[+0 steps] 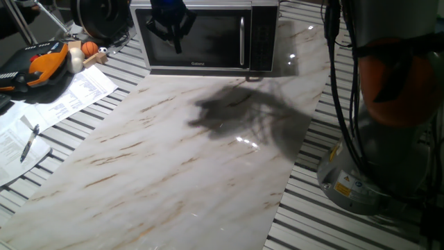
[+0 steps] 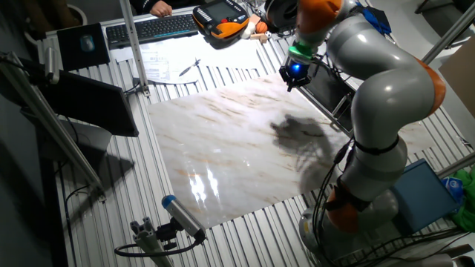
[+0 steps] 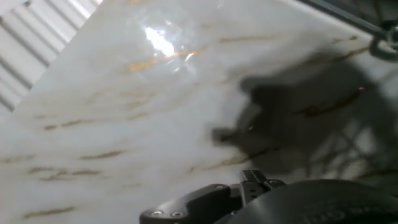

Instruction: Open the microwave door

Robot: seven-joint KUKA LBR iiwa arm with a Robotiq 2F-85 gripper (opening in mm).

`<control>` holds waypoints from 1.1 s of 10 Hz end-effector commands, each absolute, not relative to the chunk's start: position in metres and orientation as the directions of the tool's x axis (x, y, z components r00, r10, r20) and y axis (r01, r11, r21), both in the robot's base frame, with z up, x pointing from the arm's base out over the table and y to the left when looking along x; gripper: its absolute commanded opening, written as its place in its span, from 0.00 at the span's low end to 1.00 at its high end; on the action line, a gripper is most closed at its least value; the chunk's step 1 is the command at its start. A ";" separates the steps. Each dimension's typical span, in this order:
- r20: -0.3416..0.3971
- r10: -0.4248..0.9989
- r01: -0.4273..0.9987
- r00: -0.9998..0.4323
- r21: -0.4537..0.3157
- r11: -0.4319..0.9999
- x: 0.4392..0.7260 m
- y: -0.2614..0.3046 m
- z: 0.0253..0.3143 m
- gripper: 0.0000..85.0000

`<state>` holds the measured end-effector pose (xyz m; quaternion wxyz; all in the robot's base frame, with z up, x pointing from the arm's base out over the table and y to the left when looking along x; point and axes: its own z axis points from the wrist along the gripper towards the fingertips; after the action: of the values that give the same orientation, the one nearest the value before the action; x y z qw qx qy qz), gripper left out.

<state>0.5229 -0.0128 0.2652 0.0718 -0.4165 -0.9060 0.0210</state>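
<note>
While our pincer (image 1: 172,31) hangs in front of the dark glass, we see, well off to its left in one fixed view, a pen (image 1: 29,142) lying on loose papers (image 1: 66,97); beyond those, an orange-and-black pendant (image 1: 43,64) rests beside a small orange ball (image 1: 90,48); all of these lie well apart from the pincer, on the slatted table (image 1: 333,222). Below and in front of the pincer stretches a marble slab (image 1: 166,160), carrying a broad dark shadow of the arm. Directly behind the pincer stands the microwave (image 1: 208,35), at the far edge of the slab; the microwave door (image 1: 215,42) is flat against the body, shut; its vertical silver handle (image 1: 242,40) sits to the right of the pincer, near but not touching it; further right is the dark button panel (image 1: 263,35). We see the black fingers (image 1: 182,29) pointing downward and closed together, with nothing between them. In the other fixed view the pincer (image 2: 295,77) glows blue under a green ring, just beside the microwave front, with a keyboard (image 2: 152,27) well away from it across the table. From the hand view we see mostly marble, shadow and a dark part of the hand's housing (image 3: 249,199); the fingertips do not show there.
</note>
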 end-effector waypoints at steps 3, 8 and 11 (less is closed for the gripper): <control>0.077 0.865 0.860 -0.497 -0.091 0.502 0.520 -0.053 0.255 0.20; 0.034 0.892 0.888 -0.451 -0.080 0.452 0.512 -0.099 0.263 0.40; 0.059 0.885 0.884 -0.461 -0.048 0.464 0.513 -0.111 0.265 0.40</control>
<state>0.5132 -0.1107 0.2651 0.0372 -0.5166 -0.8554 0.0049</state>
